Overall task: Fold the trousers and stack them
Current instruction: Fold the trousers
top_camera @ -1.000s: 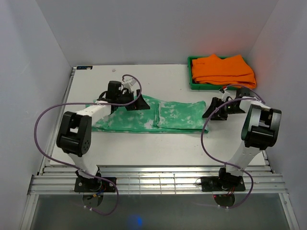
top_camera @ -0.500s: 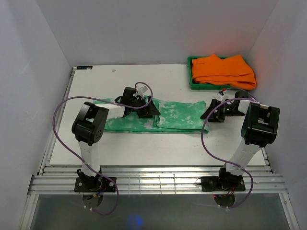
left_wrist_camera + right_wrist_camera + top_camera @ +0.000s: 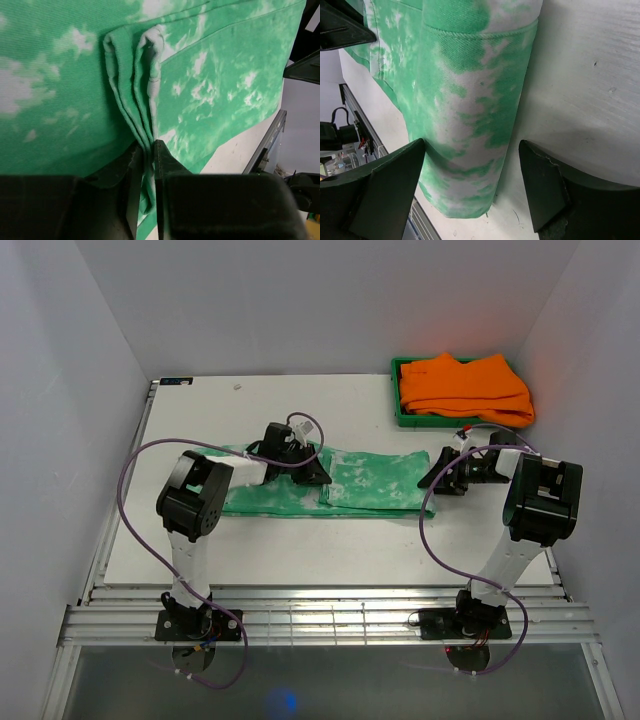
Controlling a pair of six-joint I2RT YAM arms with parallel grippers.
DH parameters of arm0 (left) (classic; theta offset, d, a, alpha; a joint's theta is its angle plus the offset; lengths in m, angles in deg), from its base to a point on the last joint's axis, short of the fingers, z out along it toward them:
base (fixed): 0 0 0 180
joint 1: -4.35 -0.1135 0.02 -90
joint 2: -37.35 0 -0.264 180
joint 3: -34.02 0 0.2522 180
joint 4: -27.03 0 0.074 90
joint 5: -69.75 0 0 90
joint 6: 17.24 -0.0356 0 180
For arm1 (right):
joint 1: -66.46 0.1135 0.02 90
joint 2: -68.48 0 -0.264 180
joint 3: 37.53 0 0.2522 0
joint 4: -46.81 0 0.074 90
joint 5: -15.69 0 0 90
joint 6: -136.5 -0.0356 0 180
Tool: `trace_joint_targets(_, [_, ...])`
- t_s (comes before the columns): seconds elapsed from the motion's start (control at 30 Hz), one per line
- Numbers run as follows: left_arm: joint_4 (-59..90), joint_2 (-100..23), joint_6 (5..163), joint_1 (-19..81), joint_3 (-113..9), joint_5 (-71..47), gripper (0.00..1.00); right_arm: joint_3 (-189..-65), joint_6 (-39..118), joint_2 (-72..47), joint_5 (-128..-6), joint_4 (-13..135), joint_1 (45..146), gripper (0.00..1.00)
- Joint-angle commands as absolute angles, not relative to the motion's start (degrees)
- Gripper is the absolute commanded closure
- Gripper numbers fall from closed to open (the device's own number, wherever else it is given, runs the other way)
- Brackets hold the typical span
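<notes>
The trousers [image 3: 372,480], green with white blotches, lie stretched left to right across the middle of the table. My left gripper [image 3: 318,472] sits at their middle. In the left wrist view it [image 3: 148,147] is shut on a bunched ridge of the trousers [image 3: 225,75], with several cloth layers pinched between the jaws. My right gripper [image 3: 431,478] stands open at the trousers' right end. In the right wrist view it [image 3: 472,150] straddles that end of the trousers [image 3: 470,100], one finger [image 3: 385,185] over the cloth, the other [image 3: 545,185] over bare table.
A green bin [image 3: 396,412] at the back right holds folded orange garments [image 3: 462,388]. The white table [image 3: 300,540] ends at a metal rail along the near side. White walls close in left, right and behind.
My left gripper slid right along the trousers to their middle and shut on a fold of cloth. The right gripper has barely moved and stays open.
</notes>
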State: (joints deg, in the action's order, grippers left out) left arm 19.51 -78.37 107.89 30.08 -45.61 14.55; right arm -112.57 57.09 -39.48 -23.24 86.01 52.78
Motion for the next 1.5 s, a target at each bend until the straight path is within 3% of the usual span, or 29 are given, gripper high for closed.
trace_joint_targets(0.0, [18.02, -75.5, 106.42, 30.27, -48.21, 14.02, 0.76, -110.53, 57.75, -40.42, -28.25, 84.92, 52.92, 0.18])
trace_joint_targets(0.03, [17.75, -75.41, 106.42, 30.27, -48.38, 14.2, 0.87, -110.53, 57.67, -40.42, -28.6, 84.92, 52.92, 0.19])
trace_joint_targets(0.13, [17.31, -74.54, 106.6, 30.27, -47.16, 15.78, 1.0, -110.62, 57.31, -40.33, -29.04, 84.66, 53.01, 0.19])
trace_joint_targets(0.57, [14.68, -72.6, 102.56, 27.72, -43.55, 13.5, 1.0, -111.76, 55.65, -41.73, -29.13, 83.96, 52.92, 0.22])
trace_joint_targets(0.7, [13.62, -73.74, 101.15, 27.64, -44.6, 10.78, 1.0, -111.85, 54.33, -42.35, -31.41, 83.17, 53.36, 0.27])
trace_joint_targets(0.8, [10.99, -74.18, 99.92, 27.55, -44.87, 8.58, 1.0, -111.06, 51.52, -41.74, -37.36, 81.15, 53.8, 0.41])
trace_joint_targets(0.87, [10.37, -74.35, 99.31, 27.46, -45.13, 7.61, 1.0, -110.97, 49.94, -41.21, -38.8, 80.27, 53.89, 0.43])
trace_joint_targets(0.93, [9.32, -74.79, 98.51, 27.29, -45.83, 8.13, 1.0, -111.84, 50.19, -40.33, -37.49, 80.61, 53.97, 0.39])
trace_joint_targets(1.2, [8.26, -76.29, 97.55, 27.2, -46.71, 9.54, 1.0, -112.11, 50.21, -27.6, -23.17, 76.85, 54.06, 0.4])
trace_joint_targets(1.47, [8.43, -76.12, 96.93, 27.11, -46.37, 9.89, 1.0, -110.45, 42.65, -30.21, -16.31, 68.5, 59.06, 0.65])
